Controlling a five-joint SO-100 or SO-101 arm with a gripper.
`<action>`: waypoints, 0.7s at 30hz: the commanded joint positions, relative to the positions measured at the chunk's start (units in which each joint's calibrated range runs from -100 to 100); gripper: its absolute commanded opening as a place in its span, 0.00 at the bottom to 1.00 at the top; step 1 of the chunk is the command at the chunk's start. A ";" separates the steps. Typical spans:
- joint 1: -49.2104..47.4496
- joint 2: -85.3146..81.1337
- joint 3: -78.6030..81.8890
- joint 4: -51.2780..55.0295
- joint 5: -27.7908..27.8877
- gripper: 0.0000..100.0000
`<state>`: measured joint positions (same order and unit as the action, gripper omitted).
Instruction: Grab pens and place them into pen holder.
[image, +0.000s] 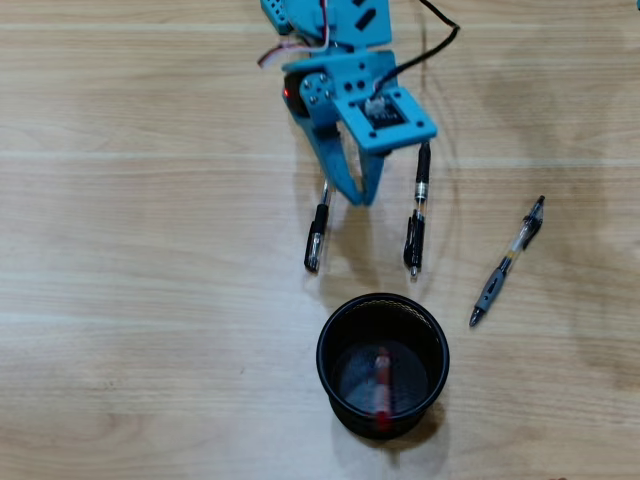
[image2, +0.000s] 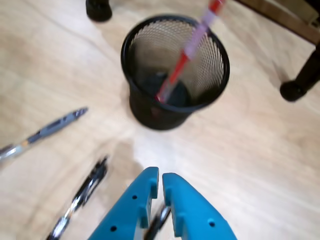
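Note:
A black mesh pen holder (image: 325, 350) stands at the front of the wooden table, with a red pen (image: 382, 388) leaning inside it. My blue gripper (image: 363, 197) hovers behind the holder, its jaws almost together and holding nothing. A black pen (image: 316, 237) lies to its left, its top end under the gripper. A second black pen (image: 415, 222) lies to its right, and a grey-blue pen (image: 510, 262) farther right. The wrist view shows the gripper (image2: 160, 174), the holder (image2: 150, 107), the red pen (image2: 187, 55), a black pen (image2: 82, 195) and the grey-blue pen (image2: 47, 131).
A black cable (image: 432, 48) runs from the arm at the back. In the wrist view, dark furniture feet (image2: 98, 9) (image2: 299, 84) stand beyond the holder. Bare wood lies on the left half of the overhead view.

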<state>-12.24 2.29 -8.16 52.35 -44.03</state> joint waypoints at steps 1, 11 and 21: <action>1.68 -6.92 -3.06 9.65 1.05 0.02; 3.88 -10.15 -1.43 23.14 0.47 0.02; 3.69 -10.06 11.33 22.32 -7.33 0.02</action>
<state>-8.91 -4.93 2.66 74.97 -50.64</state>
